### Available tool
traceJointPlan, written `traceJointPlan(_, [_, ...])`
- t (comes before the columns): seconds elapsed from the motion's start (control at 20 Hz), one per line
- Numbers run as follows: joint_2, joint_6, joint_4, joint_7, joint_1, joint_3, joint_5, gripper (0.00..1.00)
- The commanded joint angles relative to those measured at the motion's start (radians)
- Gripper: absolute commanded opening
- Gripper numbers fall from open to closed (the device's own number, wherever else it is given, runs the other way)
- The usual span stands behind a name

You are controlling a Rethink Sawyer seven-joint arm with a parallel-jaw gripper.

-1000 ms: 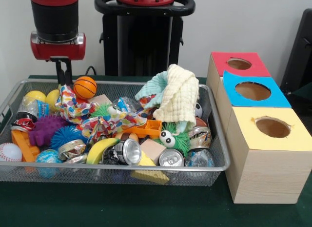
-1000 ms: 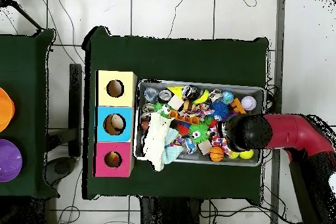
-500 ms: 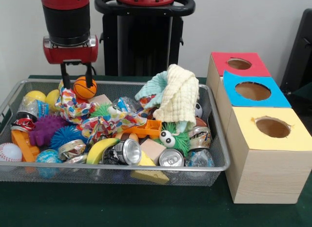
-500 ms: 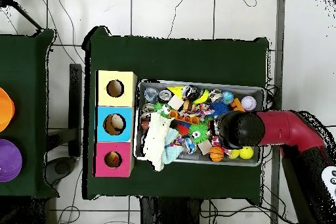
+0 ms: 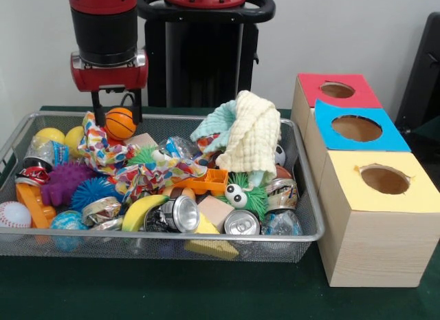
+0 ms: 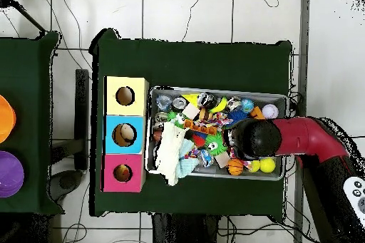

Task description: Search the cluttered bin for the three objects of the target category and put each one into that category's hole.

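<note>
Hovering over the bin, your hand (image 5: 117,108) has its prongs spread near the orange ball (image 5: 120,122), not pinching it. That ball rests atop the clutter, so it looks easiest to reach.

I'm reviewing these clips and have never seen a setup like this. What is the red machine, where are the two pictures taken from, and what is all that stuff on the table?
The red and black machine is a robot arm; its gripper hangs over the left part of a wire mesh bin. Its jaws stand open near a small orange basketball, which sits on the pile; nothing is held.

One picture comes from a camera across the table, facing the robot. The other looks straight down from above, where the arm hides the gripper.

The bin is heaped with clutter: balls, crushed cans, a toy banana, spiky rubber toys, patterned cloth and a pale yellow towel. Beside the bin stand three wooden boxes, each with a round hole on top: red, blue and yellow.
</note>
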Motion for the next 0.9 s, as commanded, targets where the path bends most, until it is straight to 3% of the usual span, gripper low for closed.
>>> traceJointPlan(0.05, [-0.019, 0.11, 0.004, -0.257, 0.015, 0.045, -0.018, 1.0])
traceJointPlan(0.9, [0.063, 0.114, -0.083, -0.273, 0.029, 0.029, -0.05, 1.0])
